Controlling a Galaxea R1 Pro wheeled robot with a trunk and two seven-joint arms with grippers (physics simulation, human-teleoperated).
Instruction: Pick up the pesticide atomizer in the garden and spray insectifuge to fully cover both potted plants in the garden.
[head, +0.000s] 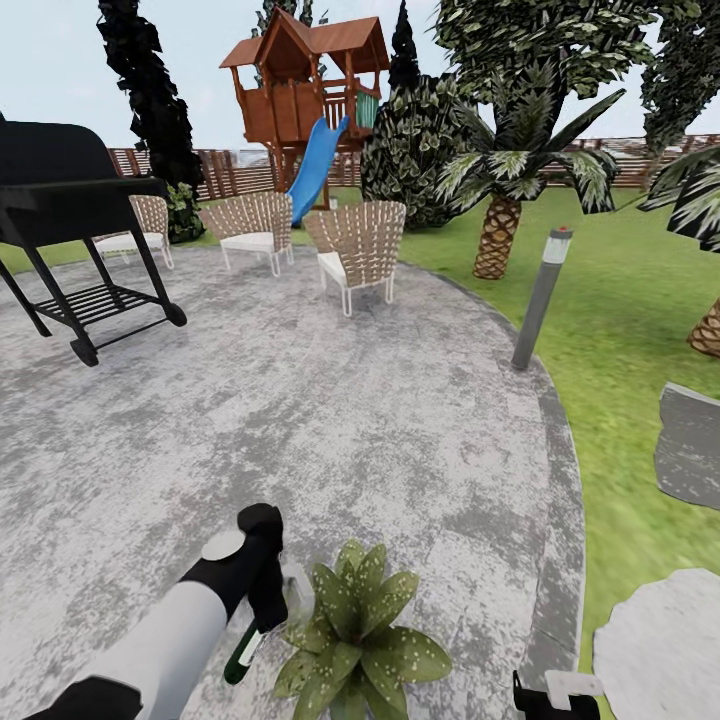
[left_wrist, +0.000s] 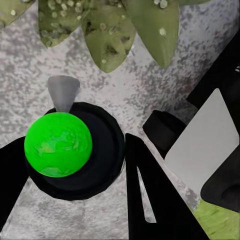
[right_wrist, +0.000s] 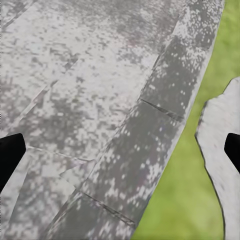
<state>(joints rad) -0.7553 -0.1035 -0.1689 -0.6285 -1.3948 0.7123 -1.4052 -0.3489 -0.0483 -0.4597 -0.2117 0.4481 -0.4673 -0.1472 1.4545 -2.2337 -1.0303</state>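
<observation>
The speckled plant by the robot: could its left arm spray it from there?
Probably yes. The left gripper holds the atomizer right beside the potted plant, with only bare patio between them.

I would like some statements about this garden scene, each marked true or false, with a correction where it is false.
1. The left pincer holds the pesticide atomizer next to a potted plant. True.
2. That plant stands on the green lawn. False: it stands on the grey stone patio.
3. The right pincer grips a second bottle. False: its fingertips are apart, with only patio and grass between them.
4. A black grill stands on the patio at the robot's left. True.
5. The slide on the wooden playhouse is red. False: it is blue.
6. Wicker chairs stand at the far side of the patio. True.
</observation>
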